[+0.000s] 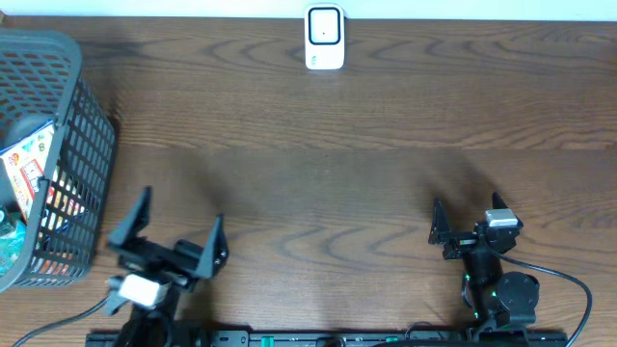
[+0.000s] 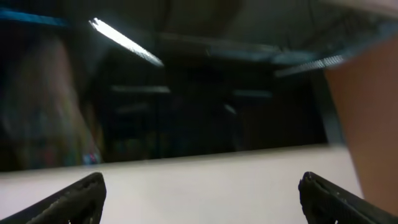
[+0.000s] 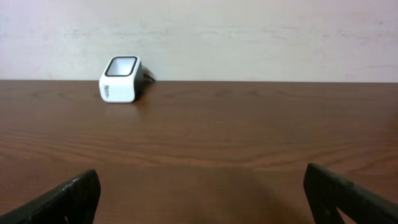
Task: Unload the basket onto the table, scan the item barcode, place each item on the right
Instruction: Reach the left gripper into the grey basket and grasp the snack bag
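Finds left gripper [image 1: 181, 214], right gripper [image 1: 468, 206] spread wide, empty. Judges colourful printed packet [image 1: 21, 159] in grey mesh basket [image 1: 85, 173], counter's [image 1: 318, 154] left edge, light, pliable; advises pinching top edge.

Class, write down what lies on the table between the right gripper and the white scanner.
Nothing: only bare brown table lies between the right gripper and the scanner, shown clearly in the right wrist view.

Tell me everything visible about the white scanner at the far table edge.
The scanner is a small white box, plastic-looking, with rounded corners and a dark-framed window on top. It stands upright on the wooden table at its far edge, midway across. A dark lead seems to leave its back; nothing else touches it.
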Action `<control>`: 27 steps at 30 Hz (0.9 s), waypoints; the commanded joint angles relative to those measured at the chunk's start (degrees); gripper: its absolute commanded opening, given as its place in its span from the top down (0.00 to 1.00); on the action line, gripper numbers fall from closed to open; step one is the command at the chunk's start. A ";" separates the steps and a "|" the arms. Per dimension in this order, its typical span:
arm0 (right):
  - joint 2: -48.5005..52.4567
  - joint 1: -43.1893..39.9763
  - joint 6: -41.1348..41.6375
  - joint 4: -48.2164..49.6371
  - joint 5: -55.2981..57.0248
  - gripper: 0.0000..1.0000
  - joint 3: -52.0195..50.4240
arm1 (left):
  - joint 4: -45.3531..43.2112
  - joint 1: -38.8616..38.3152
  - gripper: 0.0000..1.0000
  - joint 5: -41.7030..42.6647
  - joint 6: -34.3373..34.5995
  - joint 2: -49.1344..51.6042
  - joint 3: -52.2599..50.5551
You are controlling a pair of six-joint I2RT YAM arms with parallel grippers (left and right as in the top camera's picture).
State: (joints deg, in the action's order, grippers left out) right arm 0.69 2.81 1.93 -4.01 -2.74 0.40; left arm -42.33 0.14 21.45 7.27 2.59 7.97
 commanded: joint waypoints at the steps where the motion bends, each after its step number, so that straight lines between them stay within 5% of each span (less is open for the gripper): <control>1: -0.35 0.57 -0.28 -0.20 0.48 0.01 -0.09 | 3.13 -0.22 0.02 -3.76 -3.58 5.57 12.98; 4: -0.35 0.57 -0.28 -0.20 0.48 0.01 -0.09 | 18.73 -0.22 0.02 -3.87 -9.07 14.62 28.39; 9: -0.35 0.57 -0.28 -0.20 0.48 0.01 -0.09 | 62.49 -0.22 0.02 -1.16 -17.33 35.67 62.27; 13: -0.35 0.57 -0.31 -0.22 0.48 0.01 -0.09 | 83.65 -0.22 0.02 2.23 -17.22 47.63 79.41; 21: -0.35 0.57 -0.28 -0.20 0.48 0.01 -0.09 | 102.25 1.81 0.02 -14.38 -11.87 67.04 108.04; 27: -0.35 0.57 -0.28 -0.20 0.48 0.01 -0.09 | 119.21 13.94 0.03 -14.71 -9.73 84.13 133.07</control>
State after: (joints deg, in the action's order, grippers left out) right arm 0.69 2.81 1.93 -3.95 -2.57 0.40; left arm 73.69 8.25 9.67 -4.43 79.99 132.38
